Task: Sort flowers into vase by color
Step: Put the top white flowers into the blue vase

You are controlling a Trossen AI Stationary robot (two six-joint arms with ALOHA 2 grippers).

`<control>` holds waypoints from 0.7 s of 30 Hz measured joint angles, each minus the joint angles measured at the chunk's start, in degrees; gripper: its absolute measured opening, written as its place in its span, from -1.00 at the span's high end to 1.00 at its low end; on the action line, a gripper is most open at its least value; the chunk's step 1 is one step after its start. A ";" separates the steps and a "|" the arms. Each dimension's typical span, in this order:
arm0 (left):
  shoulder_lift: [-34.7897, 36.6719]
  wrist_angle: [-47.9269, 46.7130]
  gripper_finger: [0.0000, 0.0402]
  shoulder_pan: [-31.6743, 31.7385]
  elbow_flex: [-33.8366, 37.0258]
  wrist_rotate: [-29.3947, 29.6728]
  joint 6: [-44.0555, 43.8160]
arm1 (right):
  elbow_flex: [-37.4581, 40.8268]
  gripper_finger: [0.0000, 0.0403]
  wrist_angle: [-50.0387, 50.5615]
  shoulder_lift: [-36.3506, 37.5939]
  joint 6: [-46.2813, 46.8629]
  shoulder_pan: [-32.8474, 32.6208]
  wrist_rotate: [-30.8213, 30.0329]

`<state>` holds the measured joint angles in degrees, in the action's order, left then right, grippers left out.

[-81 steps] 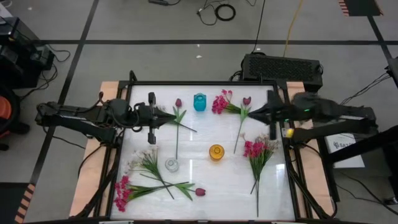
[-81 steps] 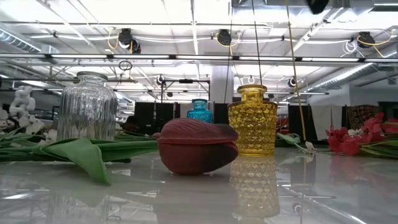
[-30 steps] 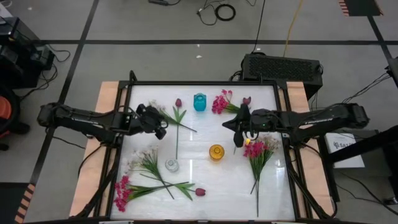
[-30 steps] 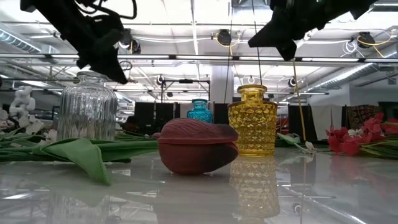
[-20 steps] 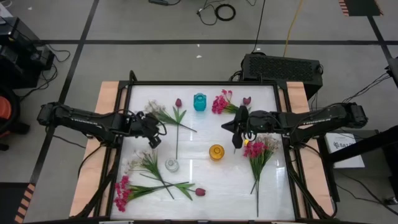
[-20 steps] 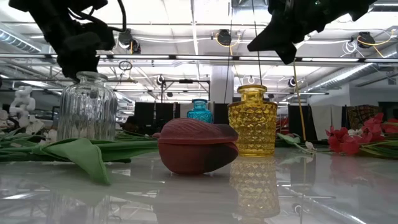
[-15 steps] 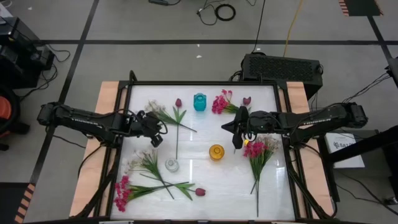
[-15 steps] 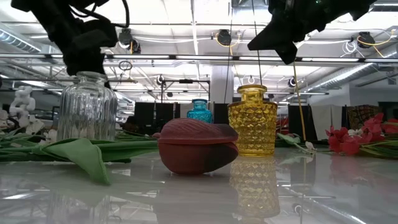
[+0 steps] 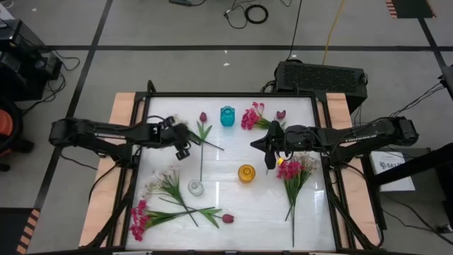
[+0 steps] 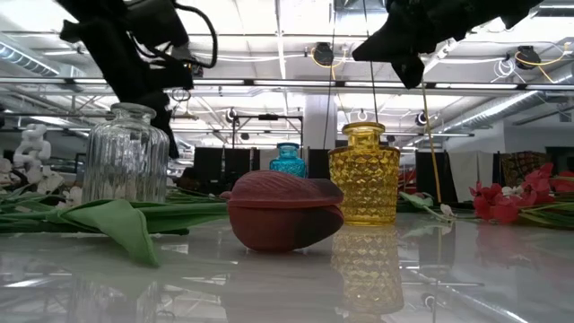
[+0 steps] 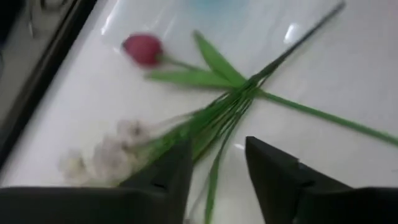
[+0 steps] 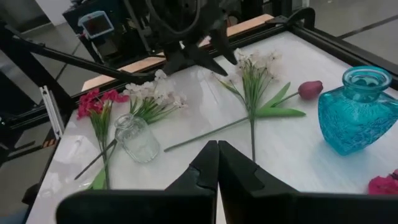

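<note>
Flowers lie flat on the white table. A white-pink spray [image 9: 175, 125] and a maroon tulip [image 9: 203, 117] lie at the far left. My left gripper [image 9: 184, 149] is open and empty just above that spray's stems [image 11: 214, 115], its fingers on either side of them in the left wrist view [image 11: 217, 146]. My right gripper [image 9: 268, 153] is shut and empty, raised over the stem of another maroon tulip [image 9: 281, 114]; its fingers meet in the right wrist view [image 12: 217, 144]. Three vases stand upright: blue [image 9: 227, 115], yellow [image 9: 246, 173] and clear [image 9: 195, 188].
A magenta cluster [image 9: 250, 117] lies at the far middle and a magenta bunch [image 9: 291, 171] at the right. A second white spray [image 9: 163, 184], a magenta stem [image 9: 139, 219] and a maroon tulip [image 9: 227, 218] lie at the near left. A black frame [image 9: 230, 94] borders the table.
My left gripper dipped toward the table's near edge, then came back toward the far edge and a little right, over the far-left white spray. My right gripper has moved down and to the left.
</note>
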<state>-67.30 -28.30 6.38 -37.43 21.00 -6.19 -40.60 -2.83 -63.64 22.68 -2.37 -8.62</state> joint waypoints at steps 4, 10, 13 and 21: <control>-3.91 3.69 -0.08 0.11 0.00 -0.26 9.89 | 0.00 1.00 0.02 0.00 -0.92 0.00 -0.02; -9.22 5.43 -0.29 2.32 0.00 -0.25 17.36 | 0.00 1.00 0.14 0.02 -1.06 0.00 -0.02; -11.34 7.00 -0.30 4.47 0.00 -0.28 20.29 | 0.00 1.00 0.14 0.02 -1.06 0.00 -0.02; -13.58 7.74 -0.30 12.69 0.00 -9.01 22.64 | 0.00 1.00 0.17 0.02 -1.08 0.00 -0.02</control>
<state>-80.88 -20.56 19.07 -37.43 11.99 16.45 -40.60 -2.66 -63.61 21.61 -2.37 -8.64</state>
